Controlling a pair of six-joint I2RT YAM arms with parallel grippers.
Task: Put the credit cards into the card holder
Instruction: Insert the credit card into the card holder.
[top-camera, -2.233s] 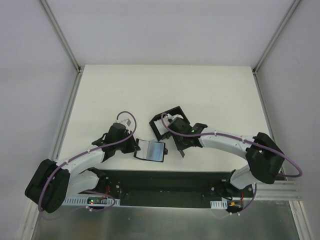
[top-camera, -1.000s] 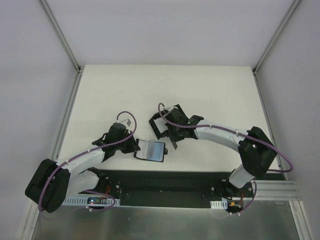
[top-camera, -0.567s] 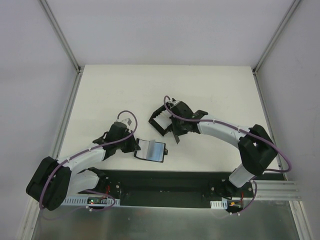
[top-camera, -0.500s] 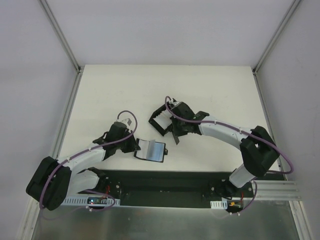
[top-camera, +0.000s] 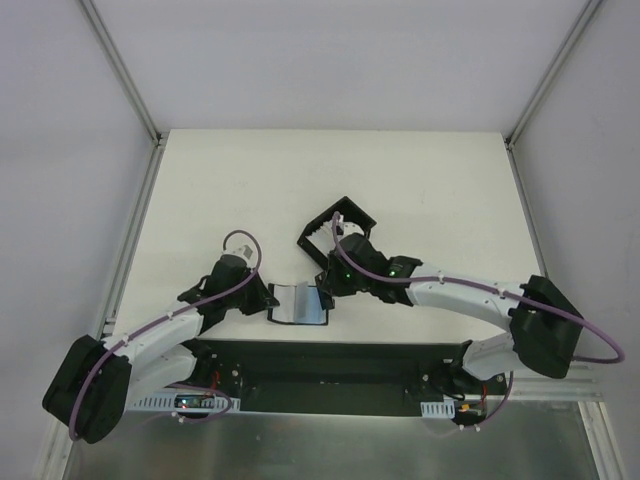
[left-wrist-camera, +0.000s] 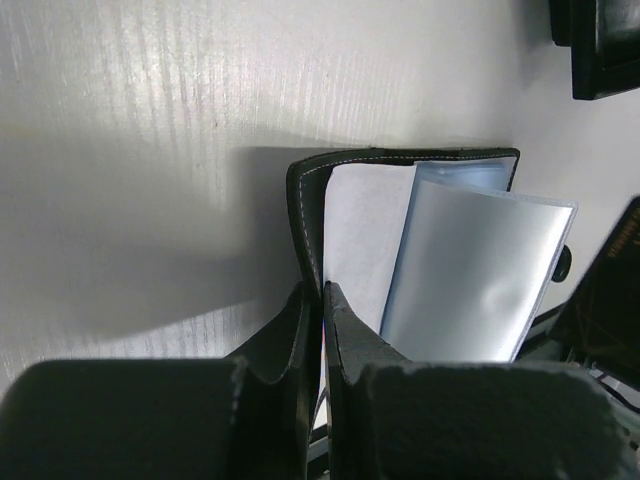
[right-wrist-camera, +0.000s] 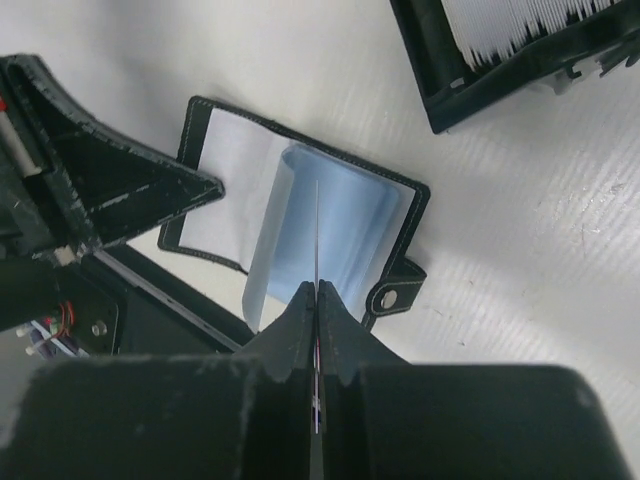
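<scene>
Your table (top-camera: 420, 190) has the black tray (top-camera: 318, 222) mid-way out, with white cards (right-wrist-camera: 540, 25) stacked in it. The card holder (top-camera: 297, 303) lies open near the table's near edge, just near-left of the tray, bluish sleeves up. Your left gripper (left-wrist-camera: 322, 300) is clamped on the holder's left cover edge. Your right gripper (right-wrist-camera: 316, 292) is pinched on one card (right-wrist-camera: 316, 230), seen edge-on, right over the holder's sleeves.
</scene>
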